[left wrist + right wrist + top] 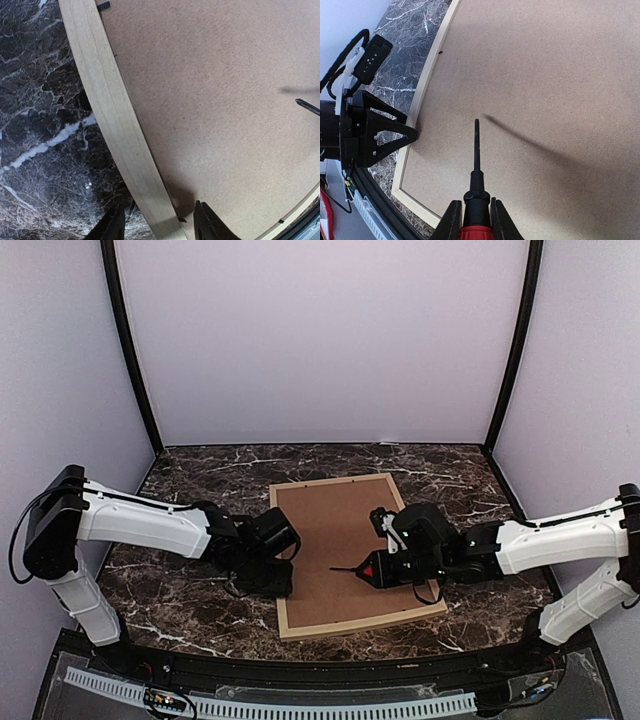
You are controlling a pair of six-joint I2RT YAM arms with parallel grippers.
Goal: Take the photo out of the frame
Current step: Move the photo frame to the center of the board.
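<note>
The dark marbled counter (440, 465) is carrying everything, with my two arms reaching in over it from either side. The frame (330, 481) is lying flat on the middle of it, back side up and turned a little askew to the counter's near edge. Its light wooden moulding is running as a thin border around the brown backing board (335, 540), which is filling the whole opening. The photo is not showing in any view, so I cannot tell where it is sitting.

My left gripper (159, 222) is hanging low over the frame's left rail, near the near-left corner. It is standing about half apart and straddling the rail, with one finger over the marble and the other over the edge of the backing board. A sliver of space is showing on each side of the wood, so it is clasping nothing. Whether the tips are touching the surfaces below, I cannot tell.

My right gripper (476, 220) is reaching in from the right side of the board and is clamping tight on the red handle of a screwdriver (476, 165). The thin black shaft is pointing across the board toward the left rail, casting a long shadow on the brown surface (the tip looks raised just off the board).

A small dark tab (103, 6) is sticking out from the inner edge of the left rail onto the board.
</note>
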